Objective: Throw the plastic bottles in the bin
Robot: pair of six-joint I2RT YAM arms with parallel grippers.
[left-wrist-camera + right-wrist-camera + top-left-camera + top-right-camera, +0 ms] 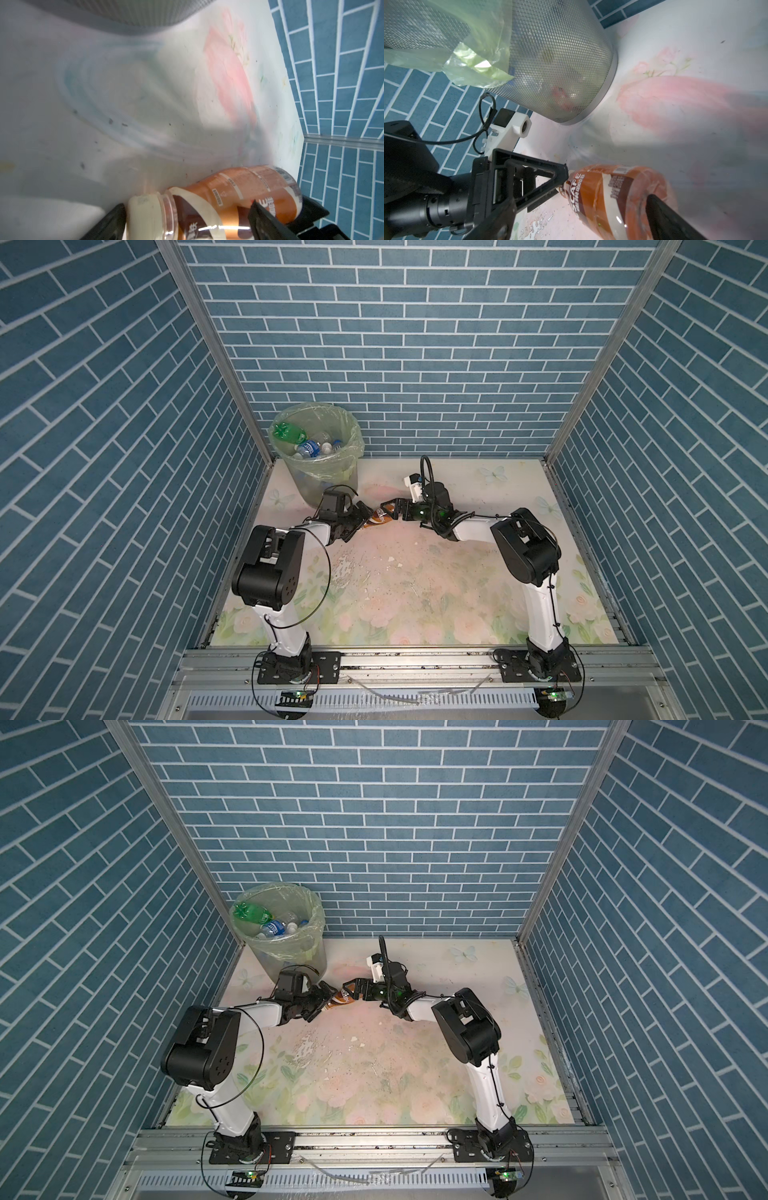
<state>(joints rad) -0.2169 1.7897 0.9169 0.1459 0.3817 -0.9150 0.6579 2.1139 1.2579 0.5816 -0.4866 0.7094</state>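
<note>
The brown coffee bottle (376, 521) is in the middle of both top views, between the two claws and low over the flowery bench (436, 580). The left claw (364, 522) has its jaws wide, one on each side of the bottle's white cap end. The right claw (388, 511) is wide too, at the bottle's other end. The bin (347, 477) stands up and to the left of them, by the back wall. A green bottle (286, 432) and clear bottles with blue labels (308, 448) lie inside it.
</note>
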